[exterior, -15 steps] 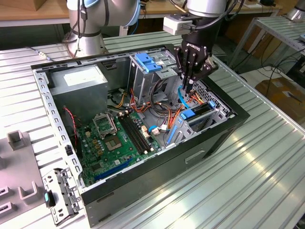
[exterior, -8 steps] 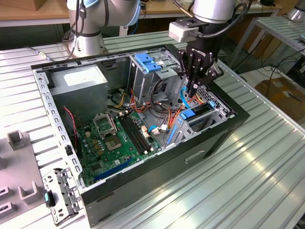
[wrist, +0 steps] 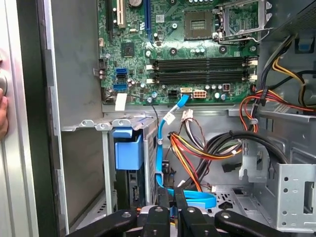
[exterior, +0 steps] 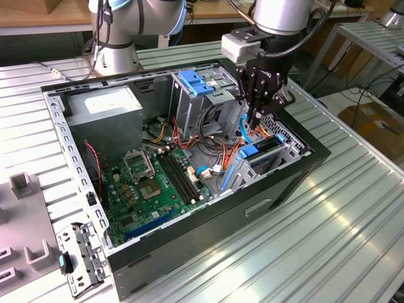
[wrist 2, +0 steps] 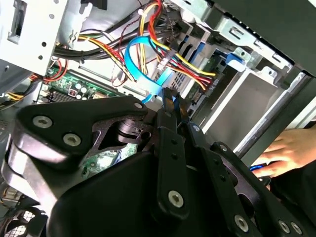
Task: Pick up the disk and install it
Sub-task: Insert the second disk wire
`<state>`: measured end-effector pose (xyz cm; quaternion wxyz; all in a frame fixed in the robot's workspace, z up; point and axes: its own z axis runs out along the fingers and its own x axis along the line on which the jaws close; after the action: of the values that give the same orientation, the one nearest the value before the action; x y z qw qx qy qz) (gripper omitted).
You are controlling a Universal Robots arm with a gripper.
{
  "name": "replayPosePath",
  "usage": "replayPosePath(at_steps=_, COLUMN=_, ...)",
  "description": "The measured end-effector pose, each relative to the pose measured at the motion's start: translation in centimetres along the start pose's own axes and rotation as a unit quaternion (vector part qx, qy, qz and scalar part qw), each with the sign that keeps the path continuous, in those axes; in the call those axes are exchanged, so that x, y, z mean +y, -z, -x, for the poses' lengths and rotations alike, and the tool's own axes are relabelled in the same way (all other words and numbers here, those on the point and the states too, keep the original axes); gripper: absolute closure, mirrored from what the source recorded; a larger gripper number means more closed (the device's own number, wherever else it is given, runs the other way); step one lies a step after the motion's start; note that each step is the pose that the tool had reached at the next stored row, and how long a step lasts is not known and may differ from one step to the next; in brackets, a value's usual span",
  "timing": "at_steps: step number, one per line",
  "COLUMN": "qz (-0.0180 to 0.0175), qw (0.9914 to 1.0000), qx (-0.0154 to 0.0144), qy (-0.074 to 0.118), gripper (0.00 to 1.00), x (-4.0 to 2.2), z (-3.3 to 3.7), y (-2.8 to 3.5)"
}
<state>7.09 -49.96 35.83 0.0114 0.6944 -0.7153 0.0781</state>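
Observation:
The disk sits in the lower drive cage at the front corner of the open computer case, its blue rail facing up. In the first wrist view the disk shows as a blue-railed block slotted in the bay. My gripper hangs inside the case just above and beside that cage, and its fingers are nearly shut. In both wrist views the gripper has its fingertips right by a flat blue data cable. I cannot tell whether they touch it.
The case lies open on a ribbed metal table, with the motherboard, a grey power supply and an upper drive cage with a blue latch. Bundles of red, yellow and black wires crowd the gripper. A person's hand is beyond the case.

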Motion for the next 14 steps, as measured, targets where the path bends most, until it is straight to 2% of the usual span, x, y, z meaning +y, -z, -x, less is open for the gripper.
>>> replayPosePath(at_steps=3, qz=-0.0042, qw=0.99997, qx=-0.0058, qy=-0.001, gripper=0.84, x=0.21, z=-0.59, y=-0.08)
replayPosePath(at_steps=9, qz=-0.0137, qw=0.99968, qx=-0.0209, qy=-0.004, gripper=0.84, x=0.46, z=-1.82, y=-0.28)
replayPosePath(at_steps=12, qz=-0.0197, qw=0.99946, qx=-0.0259, qy=-0.005, gripper=0.84, x=0.88, z=-2.58, y=-0.44)
replayPosePath(at_steps=14, qz=-0.0213, qw=0.99938, qx=-0.0276, qy=-0.005, gripper=0.84, x=0.98, z=-2.94, y=-0.54)
